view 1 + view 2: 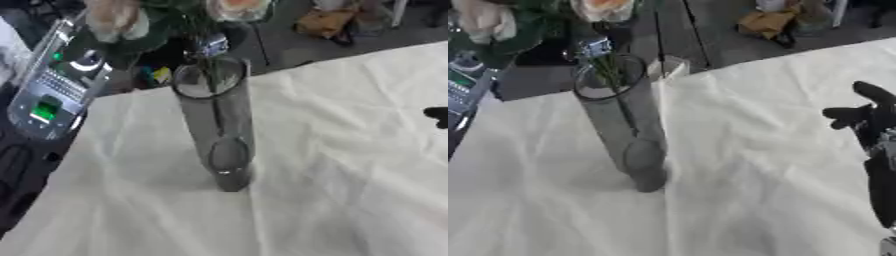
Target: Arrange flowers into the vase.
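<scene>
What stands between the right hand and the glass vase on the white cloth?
Nothing visible. Only bare white cloth lies between the right hand, at the right edge, and the vase. The flower stems already stand in the vase, their blooms above its rim.

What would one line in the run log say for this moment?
vase: upright on white cloth | flowers: stems in vase | right hand: at right edge, holding nothing | left hand: at top of vase

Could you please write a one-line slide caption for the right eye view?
Flowers stand in a tall clear vase on the white-clothed table; the right hand shows at the right edge.
</scene>
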{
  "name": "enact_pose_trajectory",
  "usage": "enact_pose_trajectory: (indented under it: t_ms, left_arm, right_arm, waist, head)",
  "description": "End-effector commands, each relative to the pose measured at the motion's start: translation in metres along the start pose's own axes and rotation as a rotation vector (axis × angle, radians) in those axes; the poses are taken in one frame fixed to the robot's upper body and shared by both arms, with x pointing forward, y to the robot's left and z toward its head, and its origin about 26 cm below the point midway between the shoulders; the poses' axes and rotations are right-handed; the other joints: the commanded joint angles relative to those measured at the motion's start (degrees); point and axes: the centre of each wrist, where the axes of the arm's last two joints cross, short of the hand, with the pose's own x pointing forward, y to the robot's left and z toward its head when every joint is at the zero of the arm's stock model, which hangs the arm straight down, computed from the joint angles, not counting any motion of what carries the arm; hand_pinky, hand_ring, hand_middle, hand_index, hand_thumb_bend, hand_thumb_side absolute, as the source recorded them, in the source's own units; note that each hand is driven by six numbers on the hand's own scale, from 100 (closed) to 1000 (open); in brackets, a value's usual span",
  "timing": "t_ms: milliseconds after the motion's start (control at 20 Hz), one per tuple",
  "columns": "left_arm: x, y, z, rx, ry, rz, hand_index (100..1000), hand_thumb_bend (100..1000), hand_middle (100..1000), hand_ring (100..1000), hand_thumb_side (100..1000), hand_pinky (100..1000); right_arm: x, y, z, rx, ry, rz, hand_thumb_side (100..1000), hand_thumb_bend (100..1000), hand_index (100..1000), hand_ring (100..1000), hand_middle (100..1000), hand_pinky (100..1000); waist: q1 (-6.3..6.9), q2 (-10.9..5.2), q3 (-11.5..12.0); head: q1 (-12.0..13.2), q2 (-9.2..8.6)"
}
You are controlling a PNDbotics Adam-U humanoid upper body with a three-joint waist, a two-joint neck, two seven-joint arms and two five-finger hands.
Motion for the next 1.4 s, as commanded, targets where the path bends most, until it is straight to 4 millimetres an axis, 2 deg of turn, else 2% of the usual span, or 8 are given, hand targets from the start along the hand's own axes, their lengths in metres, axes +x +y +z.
enact_pose_trajectory:
  t_ms: [50, 650, 750, 850, 1050, 1100, 1150, 1400]
  left_arm:
    - [0.0, 0.019, 0.011, 0.008, 0.001, -0.042, 1000, 355, 900, 904, 1000, 911]
    - [-0.005, 0.02, 0.014, -0.014, 0.0, 0.002, 1000, 324, 902, 903, 1000, 911]
    - [-0.006, 0.02, 0.014, -0.011, 0.002, 0.015, 1000, 257, 905, 905, 1000, 910]
    - [-0.007, 0.02, 0.014, -0.005, 0.001, 0.043, 1000, 126, 911, 905, 1000, 905]
    - [-0.01, 0.019, 0.014, -0.007, 0.011, 0.082, 1000, 103, 928, 914, 1000, 910]
    - [-0.011, 0.018, 0.013, -0.018, 0.013, 0.093, 1000, 170, 939, 923, 1000, 920]
    - [-0.013, 0.018, 0.012, -0.039, 0.012, 0.101, 1000, 196, 941, 925, 1000, 923]
    - [-0.027, 0.019, 0.011, -0.119, 0.029, 0.16, 1000, 277, 949, 931, 1000, 925]
  right_arm:
    - [0.006, 0.0, -0.003, 0.007, -0.022, -0.004, 781, 100, 854, 708, 481, 880]
    - [0.006, 0.001, -0.003, 0.013, -0.019, -0.011, 779, 100, 854, 709, 480, 880]
    - [0.006, 0.002, -0.003, 0.015, -0.018, -0.012, 778, 100, 854, 709, 480, 880]
    - [0.006, 0.002, -0.003, 0.015, -0.017, -0.013, 778, 100, 854, 709, 480, 881]
    - [0.006, 0.002, -0.002, 0.018, -0.016, -0.014, 779, 100, 854, 709, 480, 881]
    - [0.006, 0.002, -0.002, 0.019, -0.015, -0.014, 779, 100, 854, 709, 480, 881]
    - [0.006, 0.002, -0.002, 0.019, -0.015, -0.014, 779, 100, 854, 709, 480, 881]
    - [0.006, 0.002, -0.002, 0.018, -0.011, -0.015, 774, 100, 854, 704, 476, 882]
  waist:
    - [0.51, -2.31, 0.24]
    - [0.49, -2.38, 0.15]
    - [0.48, -2.41, 0.08]
    - [0.48, -2.43, -0.01]
    - [0.52, -2.48, -0.13]
    - [0.54, -2.49, -0.18]
    - [0.58, -2.52, -0.23]
    - [0.86, -2.76, -0.32]
  head:
    - [-0.02, 0.5]
    - [0.18, 0.52]
    - [0.31, 0.44]
    - [0.32, 0.36]
    - [0.43, 0.37]
    - [0.46, 0.36]
    - [0.49, 0.34]
    - [0.73, 0.4]
